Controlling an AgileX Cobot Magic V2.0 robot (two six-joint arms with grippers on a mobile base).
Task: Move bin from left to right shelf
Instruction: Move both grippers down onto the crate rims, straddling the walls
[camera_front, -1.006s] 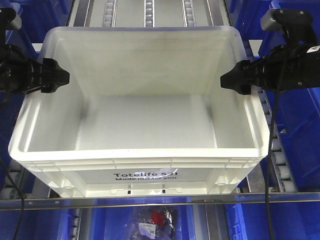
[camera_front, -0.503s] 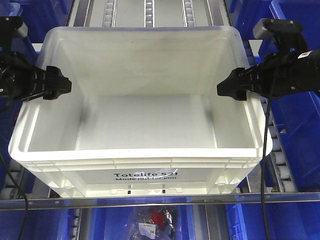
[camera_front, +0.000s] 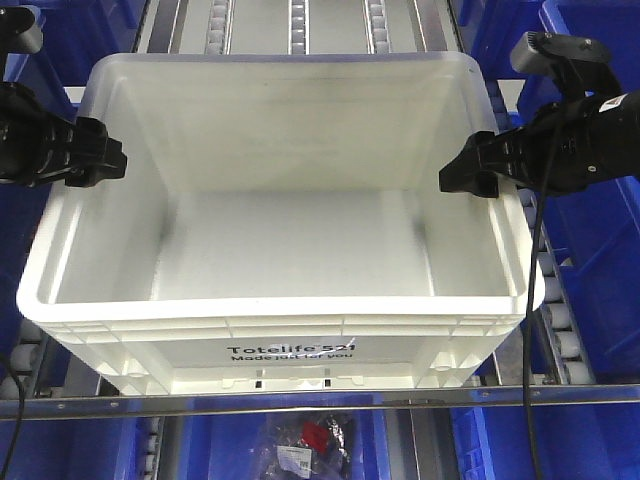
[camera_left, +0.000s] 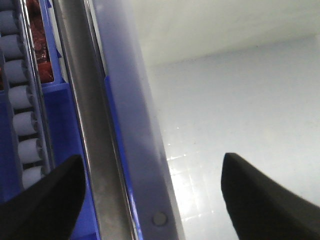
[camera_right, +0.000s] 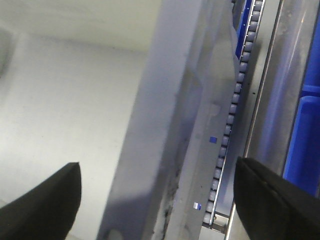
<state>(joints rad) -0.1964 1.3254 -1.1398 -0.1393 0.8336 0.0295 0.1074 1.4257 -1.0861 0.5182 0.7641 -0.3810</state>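
Bright, even light falls from overhead on the white bin in the front view. Its floor is washed pale and its thin walls glow, with soft grey shadows running down the inner corners. The black print on the near wall stays legible, if slightly soft. In the left wrist view a patch of glare burns on the bin floor, and the left gripper shows only as blurred black fingertips. The right wrist view is hazier still, though its rollers are distinct.

bin on rollers, left hand astride left rim — right hand opposite
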